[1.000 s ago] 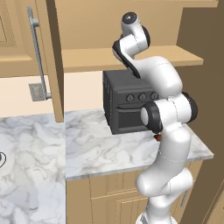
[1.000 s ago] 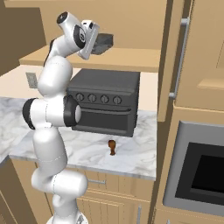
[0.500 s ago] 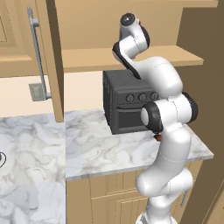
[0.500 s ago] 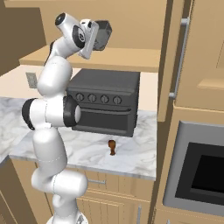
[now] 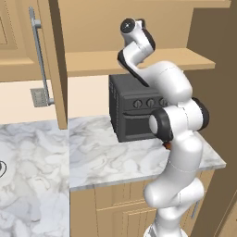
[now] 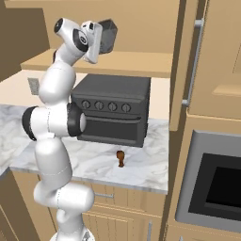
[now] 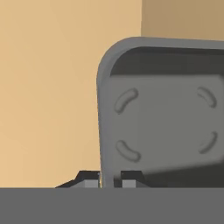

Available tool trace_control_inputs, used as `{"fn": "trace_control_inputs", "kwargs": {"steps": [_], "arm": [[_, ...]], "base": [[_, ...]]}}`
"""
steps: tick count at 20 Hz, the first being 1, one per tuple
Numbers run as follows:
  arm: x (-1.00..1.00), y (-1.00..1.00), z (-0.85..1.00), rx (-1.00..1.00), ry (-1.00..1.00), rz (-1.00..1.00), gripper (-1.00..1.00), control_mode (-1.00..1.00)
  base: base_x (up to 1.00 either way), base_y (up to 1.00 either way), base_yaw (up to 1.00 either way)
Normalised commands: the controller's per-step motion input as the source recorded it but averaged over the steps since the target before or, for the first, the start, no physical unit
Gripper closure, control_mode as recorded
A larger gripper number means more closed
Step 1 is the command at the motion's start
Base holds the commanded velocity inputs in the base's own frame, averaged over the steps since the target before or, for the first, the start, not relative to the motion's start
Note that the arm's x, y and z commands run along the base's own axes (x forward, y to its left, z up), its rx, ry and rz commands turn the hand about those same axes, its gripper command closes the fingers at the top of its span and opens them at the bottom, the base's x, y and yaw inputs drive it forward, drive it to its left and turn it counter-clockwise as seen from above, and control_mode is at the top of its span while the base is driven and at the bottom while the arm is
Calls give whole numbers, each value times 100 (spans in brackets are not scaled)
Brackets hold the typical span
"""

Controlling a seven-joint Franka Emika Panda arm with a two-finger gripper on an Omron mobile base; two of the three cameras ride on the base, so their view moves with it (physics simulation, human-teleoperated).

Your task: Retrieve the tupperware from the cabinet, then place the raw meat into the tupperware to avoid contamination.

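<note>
Up by the cabinet shelf, gripper pinches the tub by its thin rim, looks light, stiff, maybe slippery.

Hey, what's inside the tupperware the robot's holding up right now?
Nothing shows inside the tupperware: the hand view looks into it and finds a bare floor with four curved ridges. The gripper clamps its rim. The right part runs out of frame.

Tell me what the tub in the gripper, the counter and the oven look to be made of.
Tub: matte grey, probably plastic; moulded rim and small raised dashes on its base.
Counter: white stone with grey veins, likely polished marble or an imitation.
Oven: dark grey, dull finish, possibly painted metal; the render leaves it open.
</note>
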Motion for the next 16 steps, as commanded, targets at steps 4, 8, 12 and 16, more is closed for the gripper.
{"fn": "trace_control_inputs", "kwargs": {"steps": [4, 8, 12, 16], "arm": [[-26, 0, 4, -2, 0, -2, 100, -100], [-42, 0, 1, 0, 0, -6, 100, -100], [-54, 0, 3, 0, 0, -7, 100, -100], [-62, 0, 2, 0, 0, -7, 100, -100]], "base": [[0, 0, 0], [0, 0, 0], [0, 0, 0], [0, 0, 0]]}}
